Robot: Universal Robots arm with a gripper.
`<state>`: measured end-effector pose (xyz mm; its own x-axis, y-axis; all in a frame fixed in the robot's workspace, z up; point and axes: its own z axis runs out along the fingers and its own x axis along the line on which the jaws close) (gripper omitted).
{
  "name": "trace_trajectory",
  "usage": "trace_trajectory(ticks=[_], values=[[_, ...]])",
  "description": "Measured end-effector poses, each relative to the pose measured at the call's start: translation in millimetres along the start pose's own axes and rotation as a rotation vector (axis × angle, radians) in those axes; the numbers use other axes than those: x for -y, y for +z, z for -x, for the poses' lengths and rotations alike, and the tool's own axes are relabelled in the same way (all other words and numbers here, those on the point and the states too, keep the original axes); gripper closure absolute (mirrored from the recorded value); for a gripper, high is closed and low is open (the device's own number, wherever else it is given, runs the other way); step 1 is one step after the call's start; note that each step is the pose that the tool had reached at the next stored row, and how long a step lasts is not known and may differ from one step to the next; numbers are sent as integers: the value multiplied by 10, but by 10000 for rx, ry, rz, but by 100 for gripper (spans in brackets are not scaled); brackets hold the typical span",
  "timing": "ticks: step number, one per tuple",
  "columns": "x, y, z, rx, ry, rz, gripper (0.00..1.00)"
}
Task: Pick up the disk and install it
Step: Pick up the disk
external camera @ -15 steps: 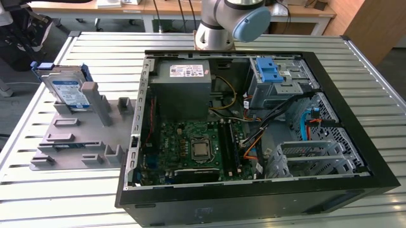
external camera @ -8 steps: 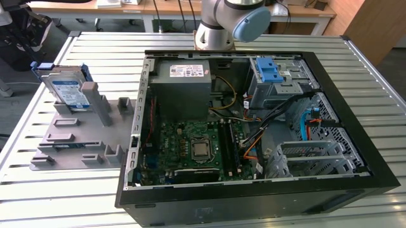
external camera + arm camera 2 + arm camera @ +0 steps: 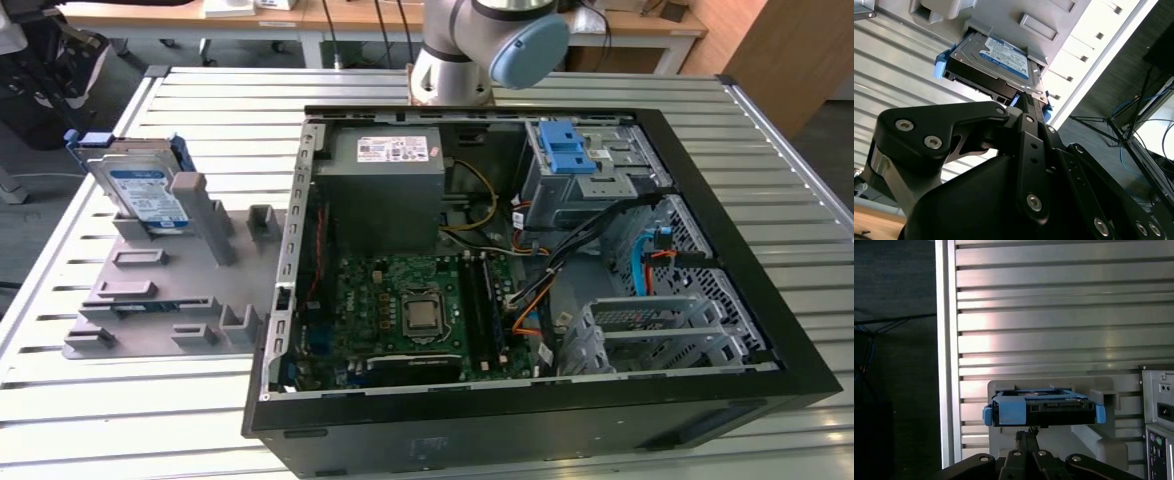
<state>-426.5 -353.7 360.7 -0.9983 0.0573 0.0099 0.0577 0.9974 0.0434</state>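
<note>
The disk [image 3: 144,190] is a silver hard drive with a white-and-blue label in a blue carrier frame. It stands on edge in a grey fixture [image 3: 147,290] at the exterior view's left. Both wrist views look along the gripper toward the disk [image 3: 999,62] [image 3: 1041,409]. My gripper [image 3: 1027,432] [image 3: 1024,97] has its black fingers pressed together with nothing between them. Its tips point at the disk's edge and stay apart from it. The arm's base [image 3: 481,40] rises at the far side of the table.
An open computer case [image 3: 747,250] lies on the slatted metal table, right of the fixture. Inside are a grey power supply box [image 3: 387,170], a motherboard [image 3: 414,310], a drive bay with a blue bracket [image 3: 567,155], a metal cage [image 3: 654,330] and loose cables.
</note>
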Motion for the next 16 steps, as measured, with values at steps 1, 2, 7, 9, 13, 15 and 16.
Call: trace_trajectory(ticks=[1,2,7,9,13,15,16], values=[[0,0,0,-3,-77,-1,89],[0,0,0,-6,-168,-1,89],[0,0,0,-14,-334,-3,89],[0,0,0,-14,-335,-3,89],[0,0,0,-14,-339,-3,89],[0,0,0,-15,-359,-4,89],[0,0,0,-16,-377,-4,89]])
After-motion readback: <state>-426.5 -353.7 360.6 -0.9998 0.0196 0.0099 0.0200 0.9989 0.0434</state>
